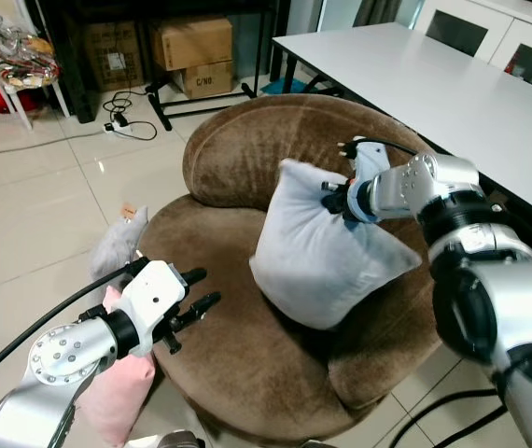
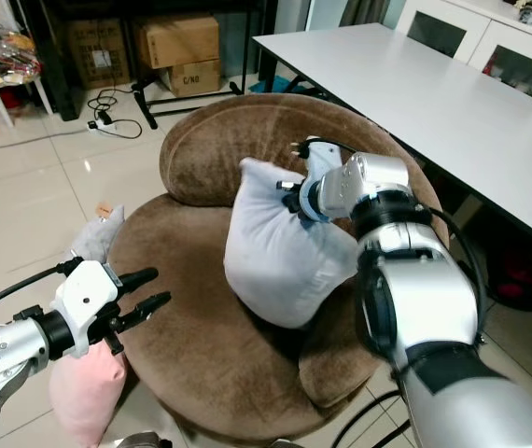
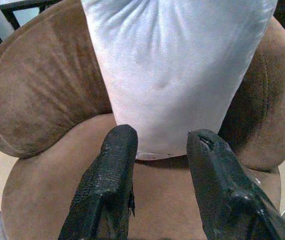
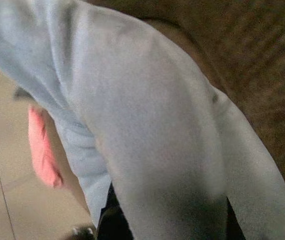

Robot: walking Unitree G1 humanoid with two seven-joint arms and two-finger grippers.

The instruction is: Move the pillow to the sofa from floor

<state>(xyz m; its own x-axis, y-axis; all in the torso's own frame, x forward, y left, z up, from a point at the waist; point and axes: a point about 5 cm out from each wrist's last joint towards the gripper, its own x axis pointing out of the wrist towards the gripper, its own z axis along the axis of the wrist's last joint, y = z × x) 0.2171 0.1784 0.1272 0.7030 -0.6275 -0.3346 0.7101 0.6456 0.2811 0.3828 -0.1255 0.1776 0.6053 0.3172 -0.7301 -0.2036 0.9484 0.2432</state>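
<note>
A pale grey-blue pillow (image 1: 317, 252) stands upright on the seat of a round brown sofa chair (image 1: 247, 355), leaning toward its backrest. My right gripper (image 1: 334, 198) is shut on the pillow's upper edge, where the cloth bunches. In the right wrist view the pillow's cloth (image 4: 147, 130) lies right against the camera. My left gripper (image 1: 194, 301) hovers open at the sofa's left front edge, nothing between its fingers (image 3: 107, 185). It points at the pillow (image 3: 177, 70), a short way off.
A pink pillow (image 1: 117, 387) and a grey one (image 1: 117, 247) lie on the tiled floor left of the sofa. A white table (image 1: 453, 84) stands close on the right. Cardboard boxes (image 1: 193, 51) and a power strip with cables (image 1: 121, 121) sit at the back.
</note>
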